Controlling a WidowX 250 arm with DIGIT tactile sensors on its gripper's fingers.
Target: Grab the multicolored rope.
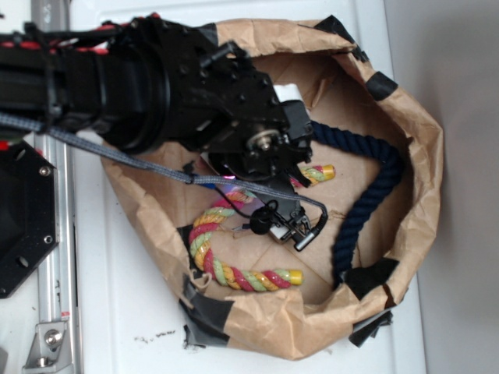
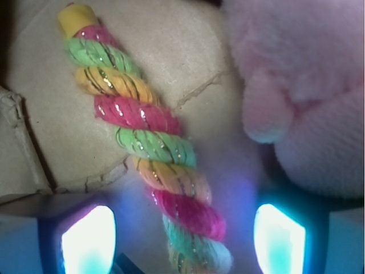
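Note:
The multicolored rope (image 1: 221, 263) lies in a C on the brown paper floor, its twisted pink, yellow and green strands ending in yellow caps. In the wrist view the rope (image 2: 145, 128) runs diagonally from its yellow cap at top left down between my fingers. My gripper (image 2: 182, 240) is open and low over the rope. The glowing pads (image 2: 88, 240) stand on either side with a gap to the rope on each side. In the exterior view the gripper (image 1: 234, 187) sits over the upper arc of the C, its fingertips mostly hidden under the black wrist.
A dark navy rope (image 1: 366, 195) curves along the right side inside the crumpled brown paper wall (image 1: 425, 156), which is patched with black tape. A soft pink plush thing (image 2: 302, 85) lies just right of the multicolored rope. A grey cable (image 1: 140, 160) hangs from the arm.

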